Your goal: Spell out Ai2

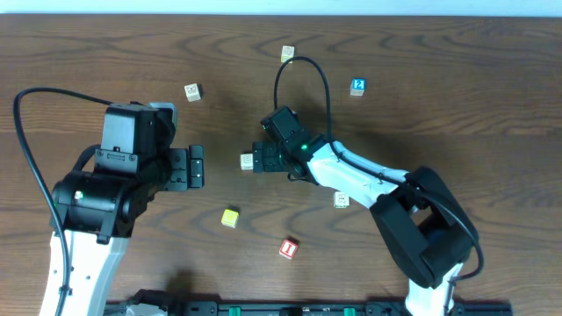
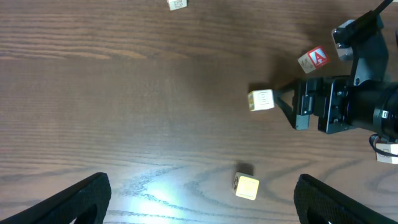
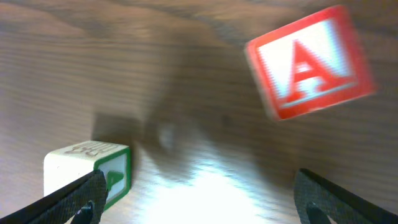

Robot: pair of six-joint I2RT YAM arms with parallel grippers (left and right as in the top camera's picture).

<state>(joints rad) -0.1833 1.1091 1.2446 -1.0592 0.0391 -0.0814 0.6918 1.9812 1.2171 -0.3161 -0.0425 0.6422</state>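
Note:
A red "A" block (image 3: 309,62) lies on the wood table, ahead and right of my right gripper (image 3: 199,202). It also shows in the left wrist view (image 2: 313,59) and is hidden under the right arm in the overhead view. My right gripper (image 1: 261,158) is open and empty. A cream block with a green-framed face (image 3: 87,171) sits beside its left fingertip (image 1: 248,161). A red "I" block (image 1: 288,248) lies at the front. A blue "2" block (image 1: 356,86) lies at the back right. My left gripper (image 1: 197,167) is open and empty (image 2: 202,202).
A yellow block (image 1: 230,218) lies front of centre, just ahead of the left fingers (image 2: 247,186). Cream blocks lie at the back left (image 1: 192,91), the back centre (image 1: 287,53) and under the right forearm (image 1: 342,200). The right arm's cable loops above the back centre.

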